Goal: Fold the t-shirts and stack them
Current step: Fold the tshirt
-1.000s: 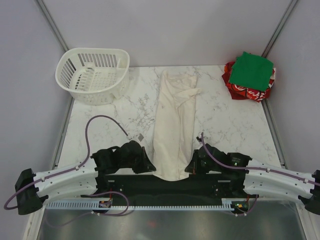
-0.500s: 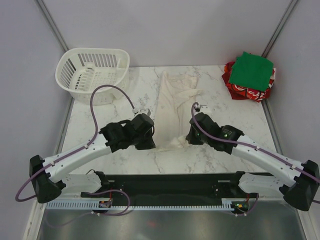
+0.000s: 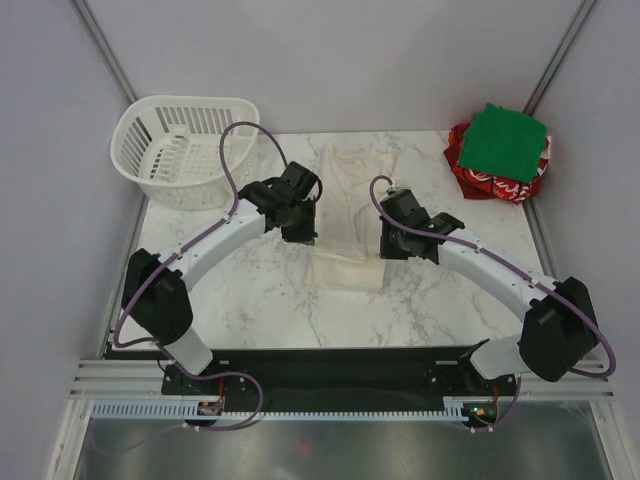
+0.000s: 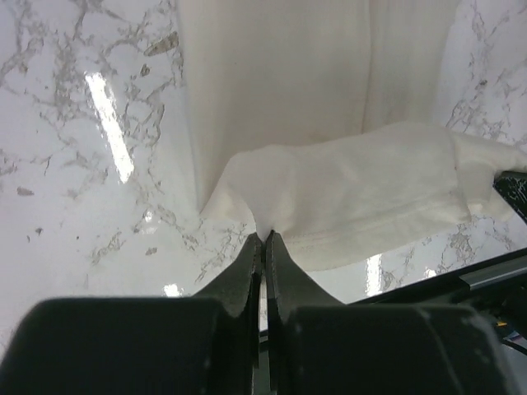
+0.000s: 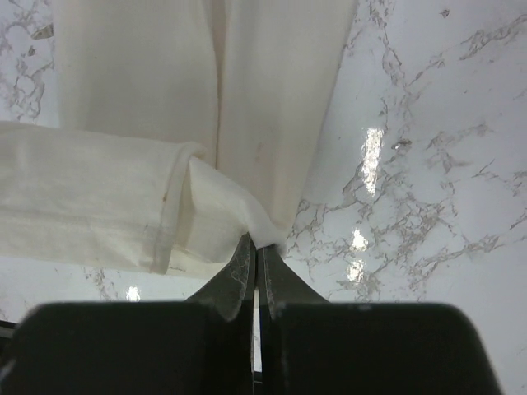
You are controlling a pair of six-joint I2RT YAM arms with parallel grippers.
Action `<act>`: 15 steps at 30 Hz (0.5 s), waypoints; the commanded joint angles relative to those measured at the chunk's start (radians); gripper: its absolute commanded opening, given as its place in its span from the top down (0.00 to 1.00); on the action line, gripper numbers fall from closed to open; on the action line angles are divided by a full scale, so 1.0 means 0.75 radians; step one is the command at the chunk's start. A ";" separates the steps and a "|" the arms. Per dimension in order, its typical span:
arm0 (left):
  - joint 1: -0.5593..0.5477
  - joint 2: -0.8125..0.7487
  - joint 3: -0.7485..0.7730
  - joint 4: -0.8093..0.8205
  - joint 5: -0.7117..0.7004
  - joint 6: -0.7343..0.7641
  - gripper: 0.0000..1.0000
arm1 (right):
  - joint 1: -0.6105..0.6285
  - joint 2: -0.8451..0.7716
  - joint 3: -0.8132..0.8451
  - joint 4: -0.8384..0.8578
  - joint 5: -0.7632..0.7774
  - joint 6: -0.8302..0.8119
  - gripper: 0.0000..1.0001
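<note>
Cream t-shirt (image 3: 350, 190) lies lengthwise on the marble table (image 3: 230, 290), its near hem corners clamped in the left gripper (image 4: 263, 245) and right gripper (image 5: 254, 249); the fold looks best carried forward level and together, with the white basket (image 3: 185, 150), green tee (image 3: 507, 140) and red tee (image 3: 485, 182) well clear.

robotics lab cell, plain grey panel walls (image 3: 340, 60), metal frame struts (image 3: 105, 45), marble-look table (image 3: 250, 300), cable tray (image 3: 330, 410)

Cream t-shirt (image 3: 350, 200): plain off-white, no print. Green t-shirt (image 3: 502, 140): solid green. Red t-shirt (image 3: 490, 184): red, white lettering. Basket (image 3: 200, 190): white plastic, slotted pattern. Tabletop (image 3: 250, 300): white marble, grey veining.
</note>
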 commanded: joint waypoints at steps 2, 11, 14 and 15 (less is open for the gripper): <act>0.066 0.171 0.190 0.049 0.143 0.207 0.98 | -0.046 0.043 0.076 0.056 -0.038 -0.050 1.00; 0.142 0.447 0.417 0.045 0.192 0.270 0.98 | -0.157 0.229 0.176 0.099 -0.078 -0.115 1.00; 0.164 0.508 0.468 0.042 0.198 0.278 0.98 | -0.202 0.304 0.213 0.119 -0.111 -0.142 1.00; 0.174 0.523 0.492 0.036 0.196 0.278 0.98 | -0.212 0.323 0.223 0.127 -0.119 -0.148 1.00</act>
